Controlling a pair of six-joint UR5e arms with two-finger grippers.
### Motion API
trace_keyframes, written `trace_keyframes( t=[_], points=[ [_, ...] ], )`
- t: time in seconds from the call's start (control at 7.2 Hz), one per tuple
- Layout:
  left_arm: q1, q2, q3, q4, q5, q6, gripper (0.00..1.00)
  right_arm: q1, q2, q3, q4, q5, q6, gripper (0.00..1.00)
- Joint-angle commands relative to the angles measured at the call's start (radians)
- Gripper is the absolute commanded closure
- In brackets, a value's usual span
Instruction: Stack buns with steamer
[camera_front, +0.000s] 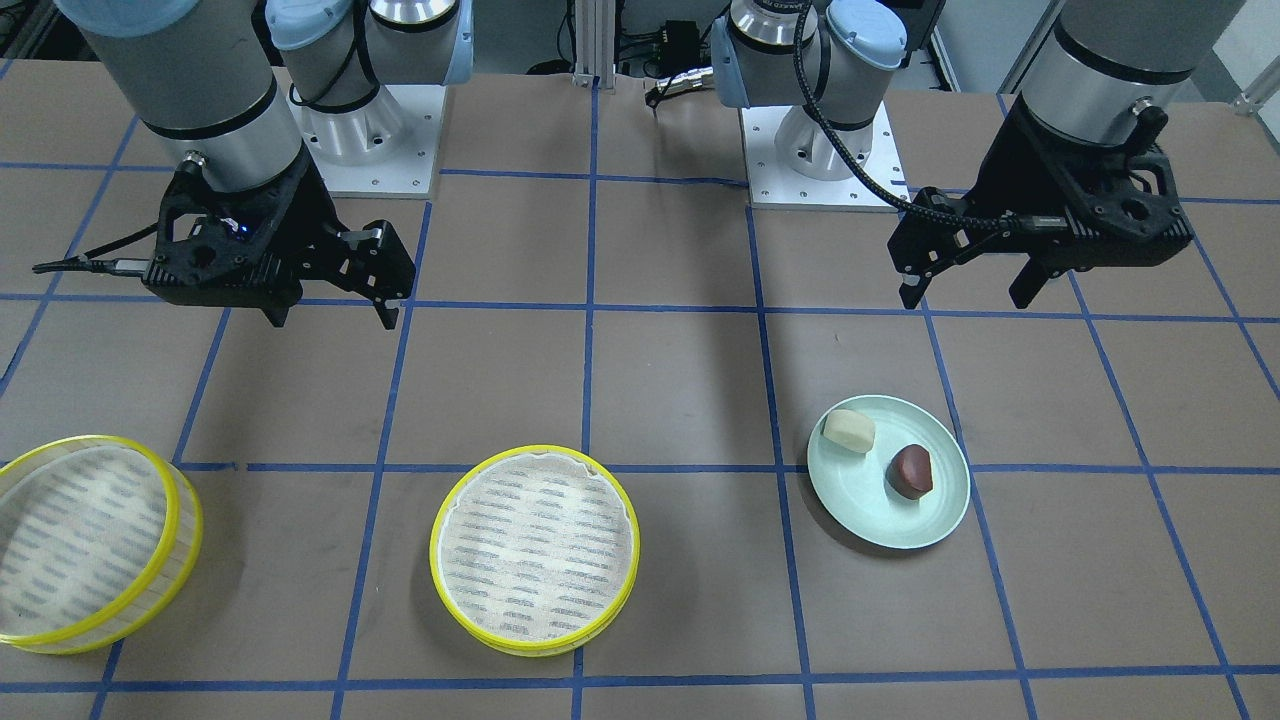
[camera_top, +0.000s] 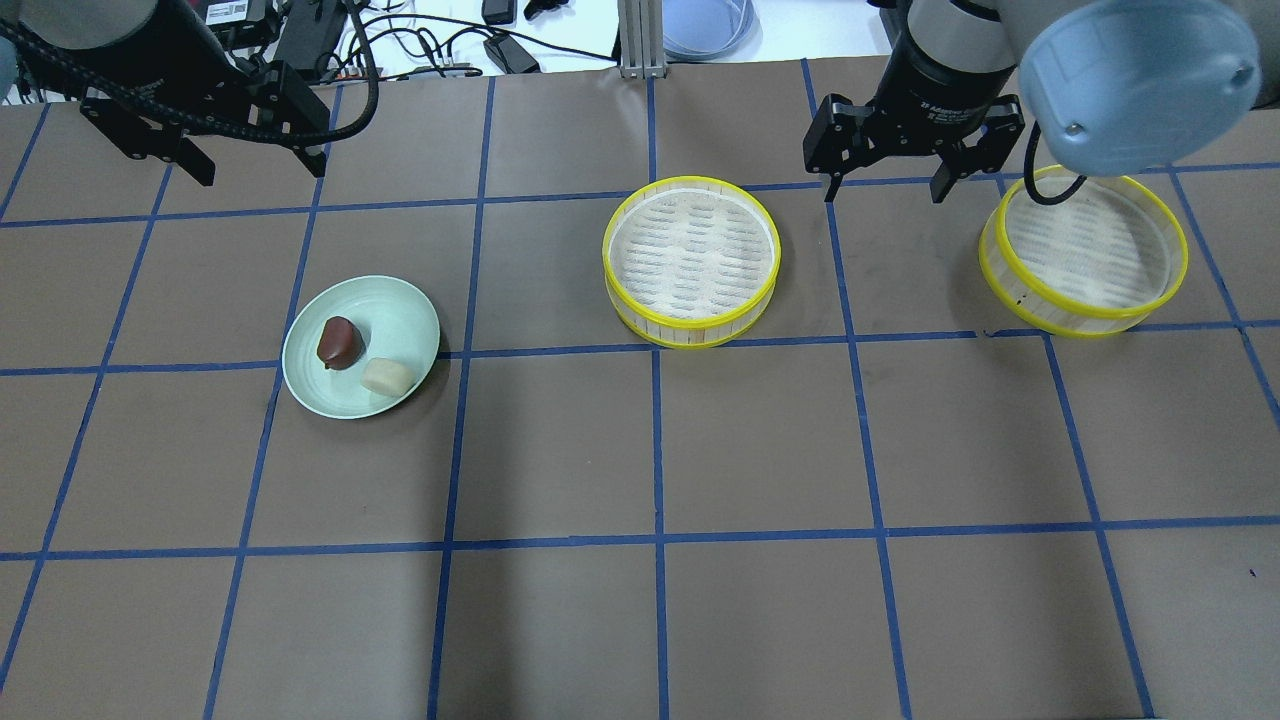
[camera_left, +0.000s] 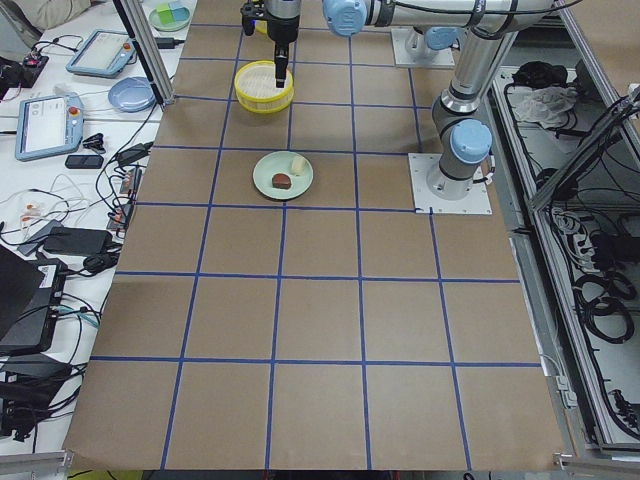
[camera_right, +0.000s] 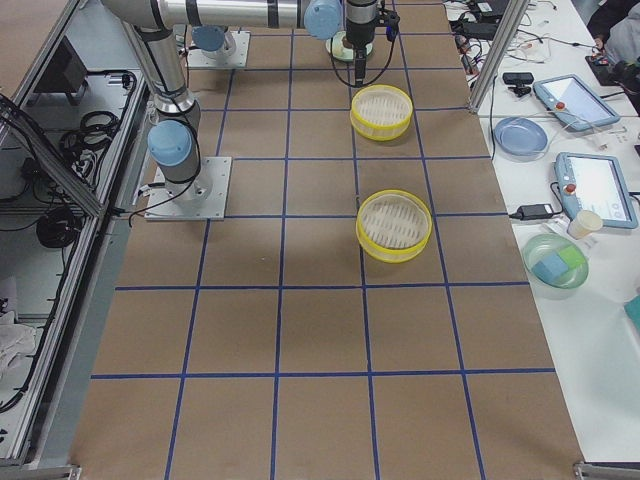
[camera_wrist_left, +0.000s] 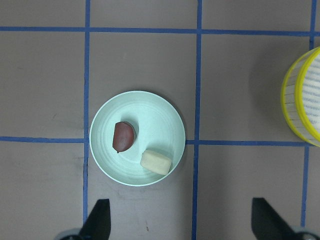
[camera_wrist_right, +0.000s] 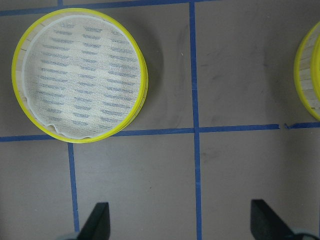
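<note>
The cream bun (camera_front: 849, 430) and the reddish-brown bun (camera_front: 911, 471) lie side by side on a pale green plate (camera_front: 872, 522). In the left wrist view the brown bun (camera_wrist_left: 123, 137) and the cream bun (camera_wrist_left: 156, 162) sit right ahead of my open left gripper (camera_wrist_left: 182, 225). One steamer tier (camera_top: 692, 255) stands mid-table and the second tier (camera_top: 1085, 250) stands to its right, both with nothing in them. My left gripper (camera_top: 262, 172) hovers open beyond the plate. My right gripper (camera_top: 885, 195) hovers open between the two tiers, as the right wrist view (camera_wrist_right: 180, 225) shows.
The brown table cover (camera_top: 660, 450) carries a blue tape grid. Both arm bases (camera_front: 370, 140) stand at the robot's side. A side bench with tablets and bowls (camera_right: 560, 150) runs along the far table edge.
</note>
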Motion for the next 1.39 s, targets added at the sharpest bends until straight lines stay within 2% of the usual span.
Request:
trace_keyframes(
  t=[0.0, 0.14, 0.28, 0.56, 0.69, 0.83, 0.97, 1.11, 1.25],
  points=[
    [-0.001, 0.001, -0.003, 0.000, -0.001, 0.000, 0.00, 0.000, -0.012, 0.000, 0.010, -0.037, -0.003, 0.00],
    [0.013, -0.005, -0.004, 0.002, 0.000, 0.002, 0.00, 0.000, -0.009, 0.000, 0.001, -0.086, -0.008, 0.00],
    [0.015, -0.025, -0.004, 0.011, 0.000, 0.018, 0.00, -0.022, -0.004, -0.009, -0.011, -0.095, -0.019, 0.00],
    [0.021, -0.051, -0.027, 0.014, 0.008, 0.089, 0.00, -0.272, 0.007, -0.009, -0.005, -0.058, -0.065, 0.00],
    [0.021, -0.066, -0.070, 0.063, 0.008, 0.080, 0.00, -0.380, 0.040, -0.012, -0.010, -0.002, -0.156, 0.00],
    [0.021, -0.092, -0.125, 0.145, 0.003, 0.062, 0.00, -0.452, 0.075, -0.020, -0.042, 0.010, -0.292, 0.00],
    [0.024, -0.124, -0.171, 0.182, 0.003, 0.001, 0.00, -0.480, 0.114, -0.022, -0.095, -0.021, -0.318, 0.00],
    [0.060, -0.153, -0.197, 0.186, 0.000, -0.036, 0.00, -0.512, 0.170, -0.022, -0.126, -0.088, -0.365, 0.00],
    [0.076, -0.181, -0.217, 0.183, -0.001, -0.037, 0.00, -0.552, 0.238, -0.022, -0.210, -0.088, -0.459, 0.00]
  ],
)
